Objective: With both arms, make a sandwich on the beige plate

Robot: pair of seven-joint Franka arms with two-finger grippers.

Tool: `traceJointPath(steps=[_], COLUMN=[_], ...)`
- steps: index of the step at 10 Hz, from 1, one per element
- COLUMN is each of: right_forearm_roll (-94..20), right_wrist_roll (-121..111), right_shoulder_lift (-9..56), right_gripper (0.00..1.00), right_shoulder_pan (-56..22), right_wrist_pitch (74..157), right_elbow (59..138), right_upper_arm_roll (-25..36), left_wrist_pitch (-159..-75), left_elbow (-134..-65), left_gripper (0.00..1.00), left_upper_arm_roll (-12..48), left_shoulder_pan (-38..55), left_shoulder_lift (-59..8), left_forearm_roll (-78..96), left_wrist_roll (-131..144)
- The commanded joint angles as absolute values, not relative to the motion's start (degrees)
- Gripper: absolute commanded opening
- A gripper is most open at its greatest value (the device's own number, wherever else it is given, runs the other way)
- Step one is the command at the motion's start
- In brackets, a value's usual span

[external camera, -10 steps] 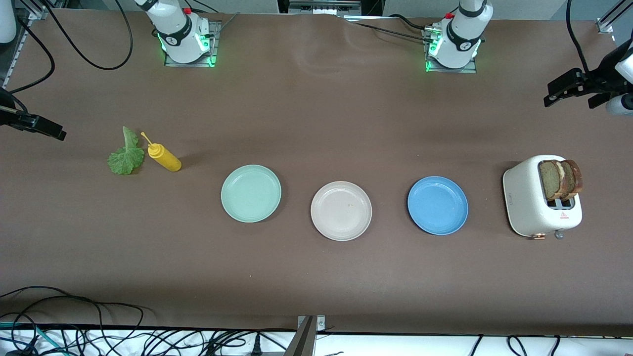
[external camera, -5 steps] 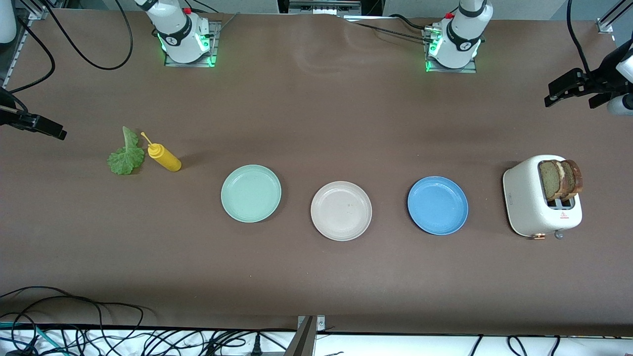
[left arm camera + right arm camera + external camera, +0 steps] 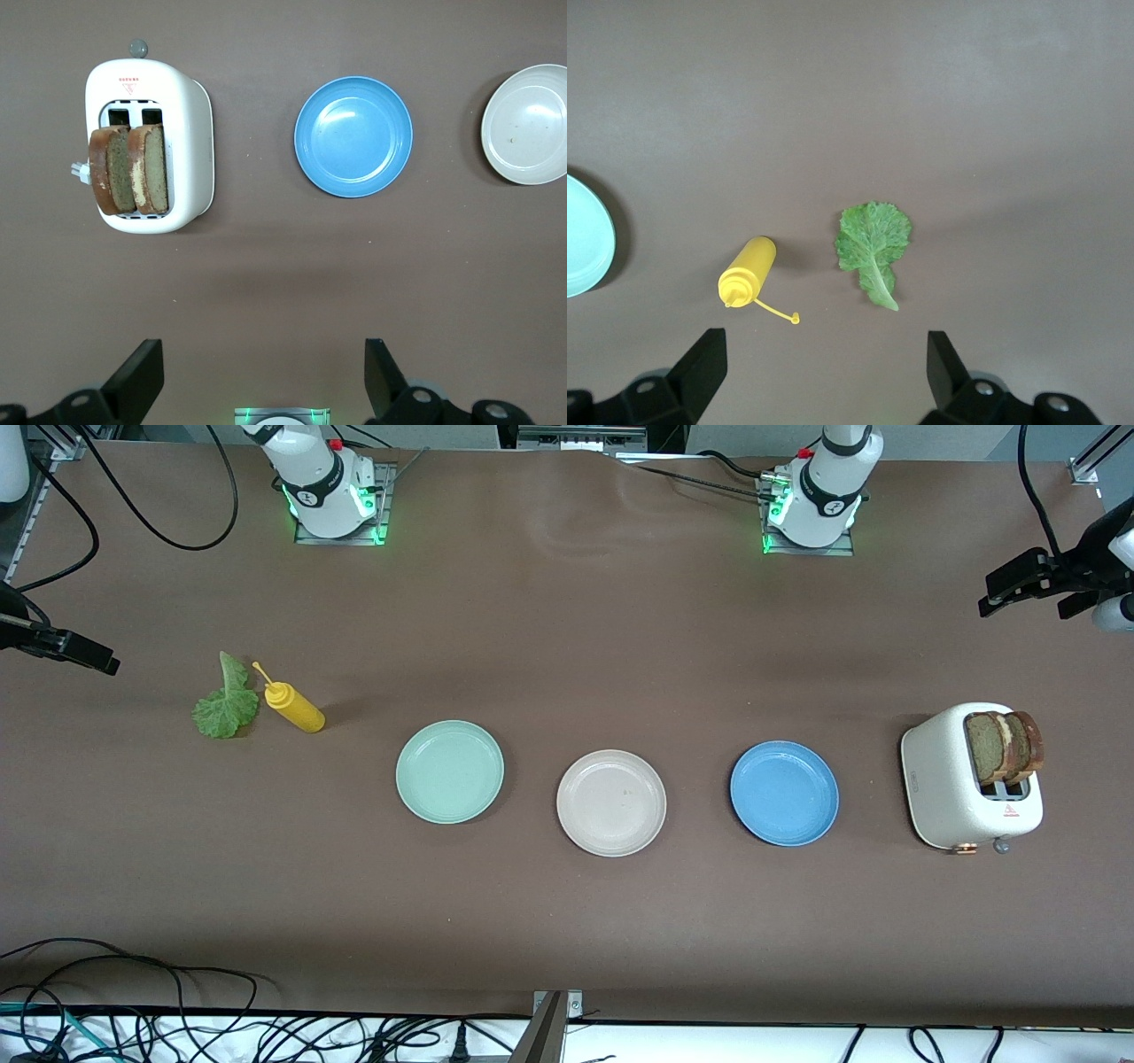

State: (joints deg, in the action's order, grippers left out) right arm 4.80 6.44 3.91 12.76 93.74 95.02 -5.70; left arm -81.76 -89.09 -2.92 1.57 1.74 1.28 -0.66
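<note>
The round pale beige plate [image 3: 611, 802] sits mid-tabletop, well apart from the open left gripper [image 3: 262, 381] and open right gripper [image 3: 824, 372], both empty at the tabletop's two ends.

Both arms raised high, wrists pointing straight down. Left gripper [image 3: 257, 381] spread wide, nothing between its fingers [image 3: 142, 372]. Right gripper [image 3: 824, 372] likewise agape and empty. Right arm apparently parked at the table's edge, only partly visible from the front.
</note>
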Motion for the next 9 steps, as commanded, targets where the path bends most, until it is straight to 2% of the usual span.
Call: traceJointPath(steps=[1, 9], right_forearm_roll=[3.9, 3.9], right_wrist_roll=[6.1, 6.1], right_shoulder_lift=[3.6, 3.6], right_gripper=[1.0, 1.0], right_shoulder_pan=[13.2, 13.2], right_wrist_pitch=[92.9, 93.0], right_elbow=[94.7, 94.7], right_upper_arm_roll=[-5.9, -5.9], left_wrist_pitch=[-81.7, -81.7], left_elbow=[-89.8, -89.8], left_gripper=[1.0, 1.0], left_upper_arm_roll=[-2.6, -2.6], left_shoulder_pan=[0.8, 0.1], left_shoulder_lift=[2.4, 2.4], left_forearm_roll=[1.1, 1.1], left_wrist_roll=[-2.1, -2.1])
